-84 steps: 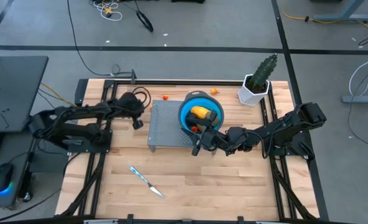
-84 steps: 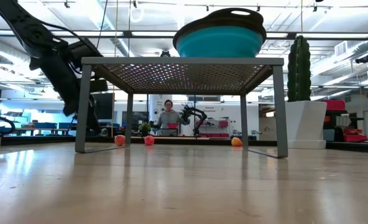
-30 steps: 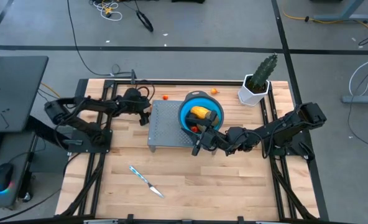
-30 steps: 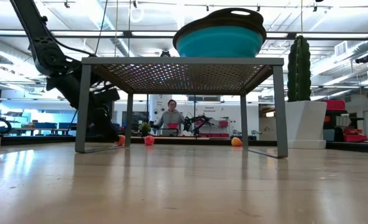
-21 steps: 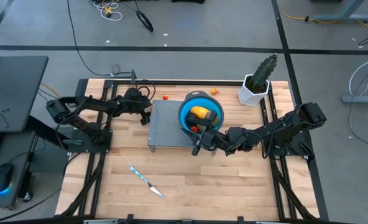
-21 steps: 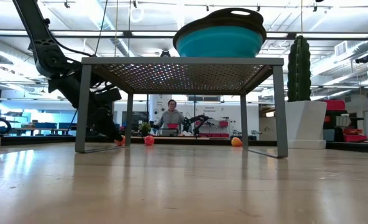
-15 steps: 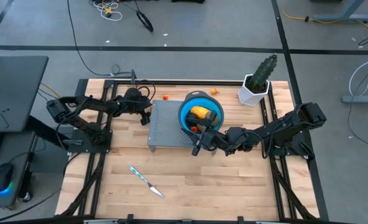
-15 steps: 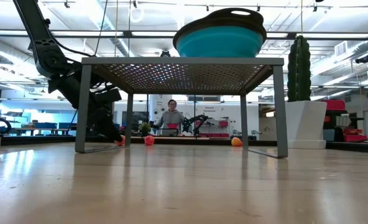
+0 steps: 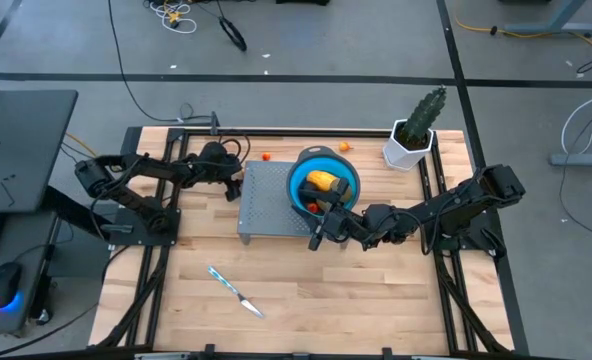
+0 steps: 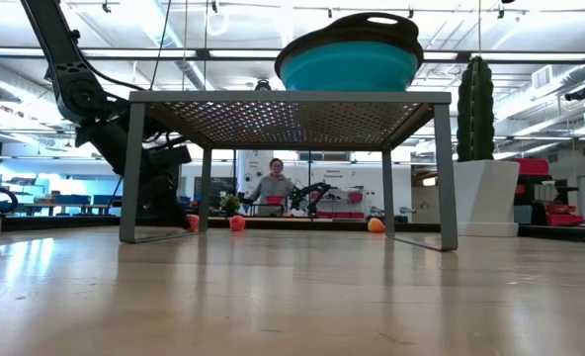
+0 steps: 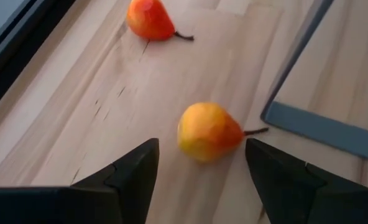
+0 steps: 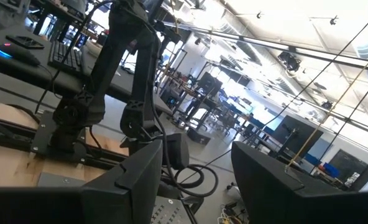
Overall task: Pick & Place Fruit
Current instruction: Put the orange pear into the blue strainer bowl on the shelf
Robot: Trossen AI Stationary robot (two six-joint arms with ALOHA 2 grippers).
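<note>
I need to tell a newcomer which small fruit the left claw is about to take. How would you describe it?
Start at the grey perforated stand that carries the blue bowl. Just off its far-left corner on the wooden table, the open left claw straddles a small yellow-orange pear. Its neighbour, farther along the table edge, is redder and outside the claw.

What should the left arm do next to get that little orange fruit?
Probably ease forward and shut. The left end effector is open, its fingers on either side of the small orange fruit on the table but not touching it, beside the metal rack.
</note>
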